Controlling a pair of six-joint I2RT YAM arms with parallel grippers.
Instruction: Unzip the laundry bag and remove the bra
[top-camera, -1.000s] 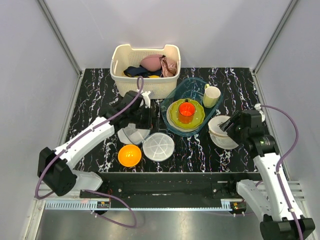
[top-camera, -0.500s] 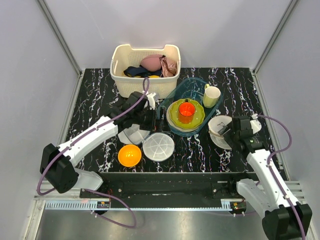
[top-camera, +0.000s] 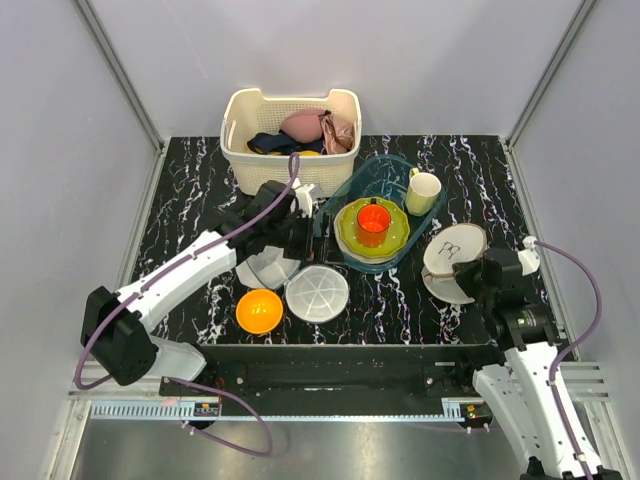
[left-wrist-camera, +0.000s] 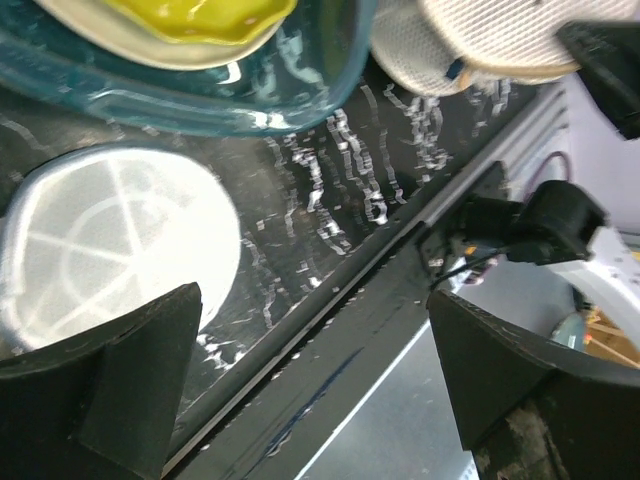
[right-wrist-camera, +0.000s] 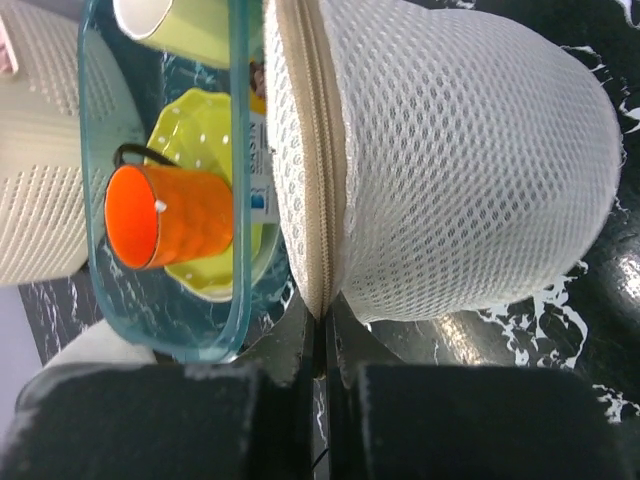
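At the surface's right side, the laundry bag stands tilted on edge. Right claw is pinched closed on its zip seam; the pull tab is not discernible. Left claw gapes wide, empty. Advised: 1 claw steadies the bag while the other draws along the seam.

**Site type:** robotics lab test cell.

**Evidence:**
- Plain white wall panels on three sides, held by bare aluminium posts.
- Black marbled tabletop fitted inside.
- Two white-and-black robot arms, left and right, bolted to a black rail at the near edge.
- Purple cable looping loose.
- Household props staged on top: laundry basket, clear blue tray, orange bowl.
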